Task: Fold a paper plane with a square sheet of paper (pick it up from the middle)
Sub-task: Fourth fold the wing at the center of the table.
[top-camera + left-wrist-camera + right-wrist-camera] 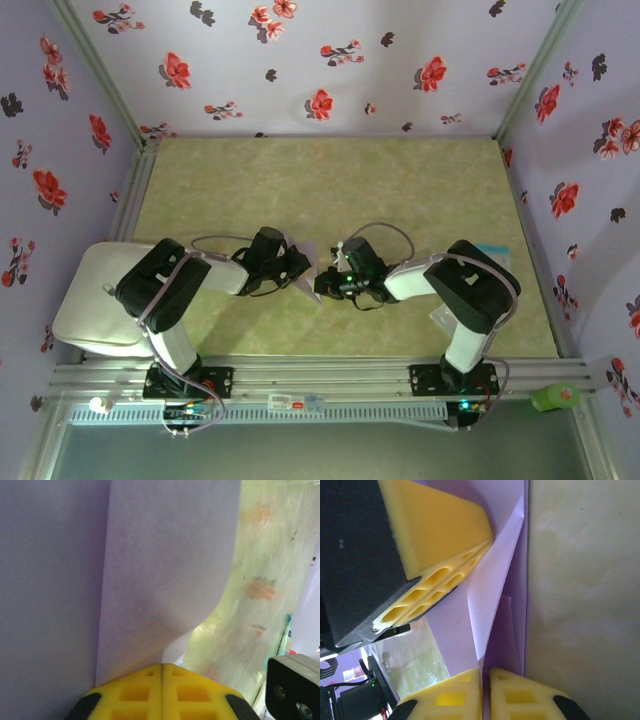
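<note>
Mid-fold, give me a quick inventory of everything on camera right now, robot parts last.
thin paper sheet: one, pale lavender, partly folded, table centre, between both grippers.
small flat card: one, light blue, table's right side, by the right arm.
rounded pad: one, white, table's left edge, by the left arm.
small round object: one, green, near rail, far right.
mottled table mat: one, yellow-green.
left gripper: yellow pads, shut on the sheet.
right gripper: yellow pads, slightly open around the sheet.

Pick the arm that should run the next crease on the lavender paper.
Right, probably. The right hand is opening around the lavender paper right where the folded flaps converge, so it can slide along the crease; the left hand is clamped as an anchor.
</note>
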